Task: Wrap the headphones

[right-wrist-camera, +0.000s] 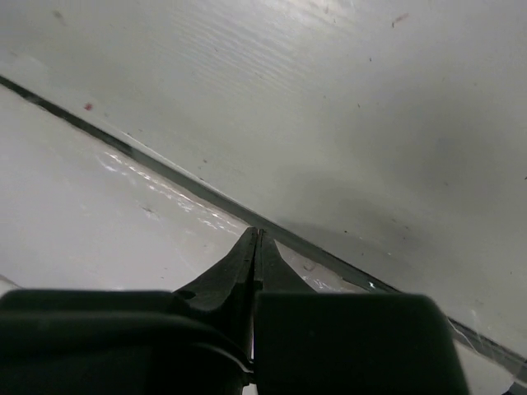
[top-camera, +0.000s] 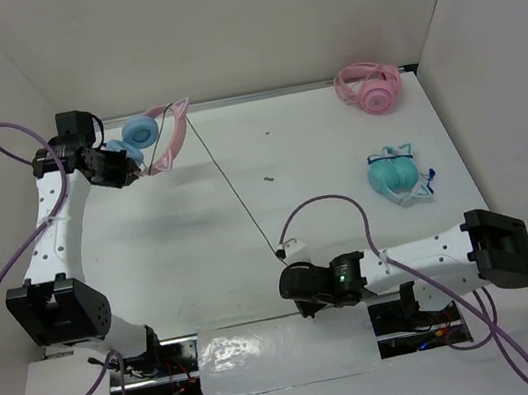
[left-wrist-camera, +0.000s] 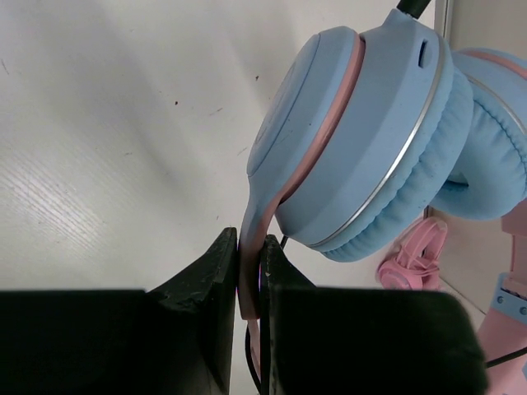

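Note:
The headphones (top-camera: 145, 134), with light blue ear cups and a pink cat-ear headband, are held up at the far left near the back wall. My left gripper (top-camera: 124, 170) is shut on the pink headband arm just below one ear cup; the left wrist view shows the cup (left-wrist-camera: 370, 140) and my gripper (left-wrist-camera: 249, 251) pinching the arm. The thin black cable (top-camera: 237, 190) runs in a straight line from the headphones to my right gripper (top-camera: 298, 291). In the right wrist view that gripper (right-wrist-camera: 257, 233) is shut and nothing shows between its fingers.
All-pink headphones (top-camera: 369, 87) lie at the back right and teal headphones (top-camera: 397, 175) lie at the right. White walls enclose the table on three sides. A dark seam (right-wrist-camera: 165, 169) crosses the surface ahead of my right fingers.

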Controlling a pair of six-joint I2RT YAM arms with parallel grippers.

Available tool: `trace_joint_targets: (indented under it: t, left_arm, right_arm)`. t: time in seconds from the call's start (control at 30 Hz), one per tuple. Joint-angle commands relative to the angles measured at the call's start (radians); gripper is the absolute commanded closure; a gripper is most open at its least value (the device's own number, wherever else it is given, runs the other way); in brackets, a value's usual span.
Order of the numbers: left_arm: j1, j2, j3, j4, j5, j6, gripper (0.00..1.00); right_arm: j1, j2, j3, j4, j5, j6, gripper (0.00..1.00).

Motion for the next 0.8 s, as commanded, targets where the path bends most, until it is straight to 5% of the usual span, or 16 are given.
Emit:
trace_joint_targets:
  t: [0.0,0.27,0.63,0.67,0.77]
  left_arm:
    - [0.021,-0.077,0.049,0.175,0.062,-0.045,1.00]
    - [-0.043,-0.137,-0.023,0.218,0.047,-0.031,1.00]
    - [-0.151,-0.252,-0.073,0.281,-0.022,0.043,1.00]
    - [-0.170,-0.283,-0.089,0.296,-0.034,0.044,1.00]
    - [-0.203,-0.295,-0.090,0.304,-0.065,0.034,1.00]
  right_arm:
    - [0.009,-0.072,0.020,0.003,0.069,0.018,1.00]
    - [-0.043,0.004,0.227,0.013,0.240,-0.203,1.00]
    - [-0.172,0.070,0.101,0.364,0.232,-0.347,0.82]
    - [-0.172,0.069,0.068,0.439,0.243,-0.409,0.96]
    - [-0.171,0.070,0.053,0.542,0.193,-0.477,1.00]
